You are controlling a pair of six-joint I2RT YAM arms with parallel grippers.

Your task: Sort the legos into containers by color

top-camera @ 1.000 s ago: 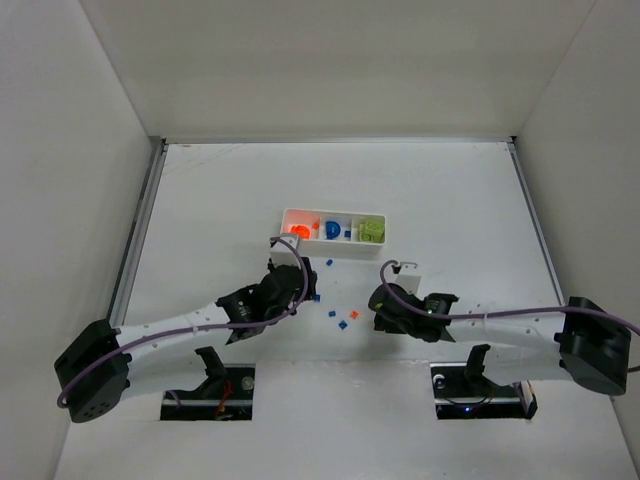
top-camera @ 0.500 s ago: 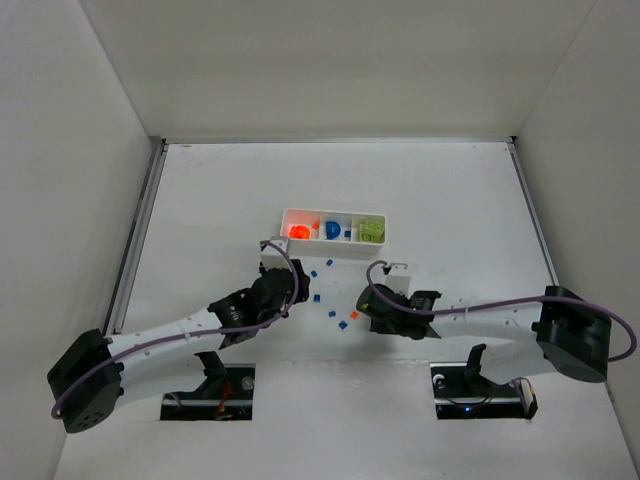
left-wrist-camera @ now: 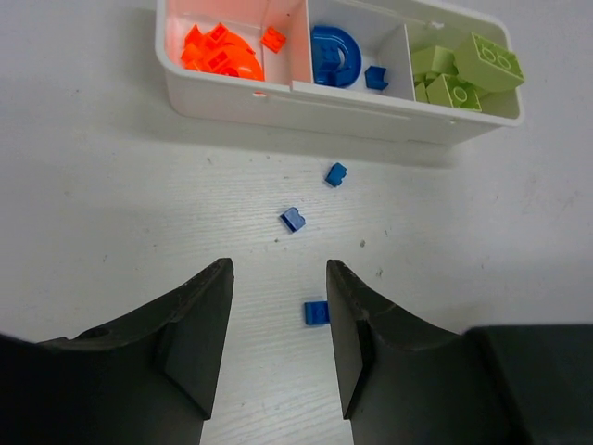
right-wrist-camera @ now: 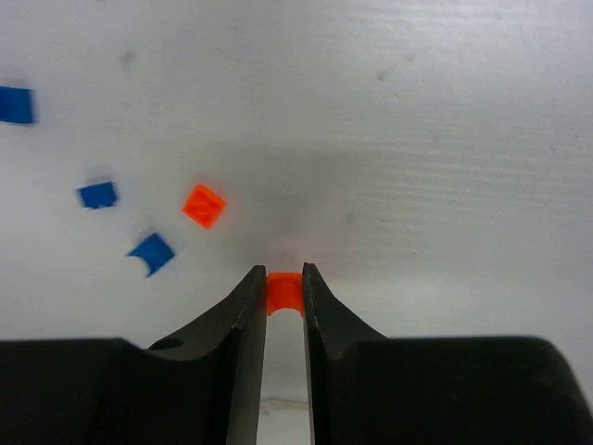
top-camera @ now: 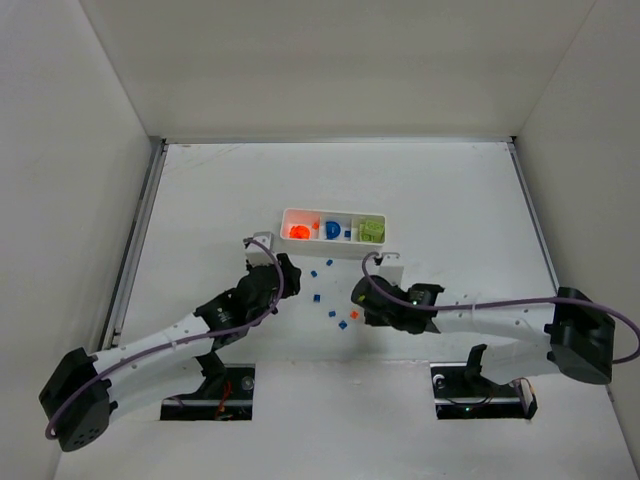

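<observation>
Nearly shut, the right tool [right-wrist-camera: 283,281] pinches a small orange brick [right-wrist-camera: 284,295] at its very tip. The left tool [left-wrist-camera: 278,278] hangs half open, empty, with a blue brick [left-wrist-camera: 316,312] on the desk [left-wrist-camera: 111,185] beneath its gap.

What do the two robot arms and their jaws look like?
The left arm and right arm are white tubes with black joints and boxy black bases; a purple cable runs along each. The left gripper and right gripper have dark, matte jaws tapering to blunt tips.
</observation>
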